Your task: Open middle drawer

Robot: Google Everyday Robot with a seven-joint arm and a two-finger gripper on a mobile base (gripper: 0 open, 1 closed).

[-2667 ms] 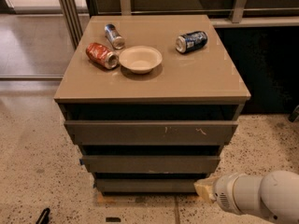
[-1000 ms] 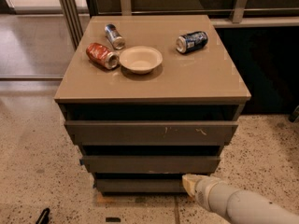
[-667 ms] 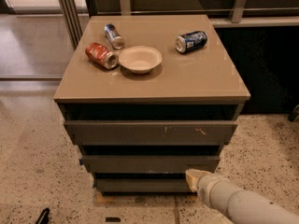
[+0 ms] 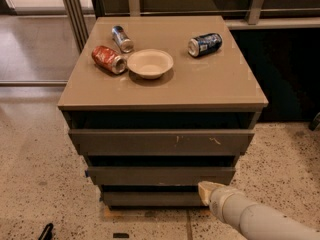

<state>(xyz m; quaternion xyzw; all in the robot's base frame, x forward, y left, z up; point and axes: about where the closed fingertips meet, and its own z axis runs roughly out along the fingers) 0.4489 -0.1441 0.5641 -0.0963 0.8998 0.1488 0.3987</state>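
Observation:
A grey-brown cabinet (image 4: pixel 165 91) has three stacked drawer fronts. The middle drawer (image 4: pixel 160 175) is the plain flat front below the taller top front (image 4: pixel 160 142) with pale scratch marks and above the shortest bottom front (image 4: pixel 150 199). It looks closed, with a dark gap above it. My gripper (image 4: pixel 205 190) is at the end of a pale arm that comes in from the lower right. Its tip is just below the right end of the middle drawer front, close to or touching its lower edge.
On the cabinet top lie a red can (image 4: pixel 108 59), a silver can (image 4: pixel 122 38), a blue can (image 4: pixel 204 44) and a pale bowl (image 4: pixel 150 63). Speckled floor (image 4: pixel 35 184) surrounds the cabinet. A dark counter base (image 4: pixel 285 74) stands to the right and metal posts (image 4: pixel 75 14) at the back left.
The arm has moved left and up from the lower right. The gripper tip now sits under the right end of the middle drawer front. The drawers have not moved.

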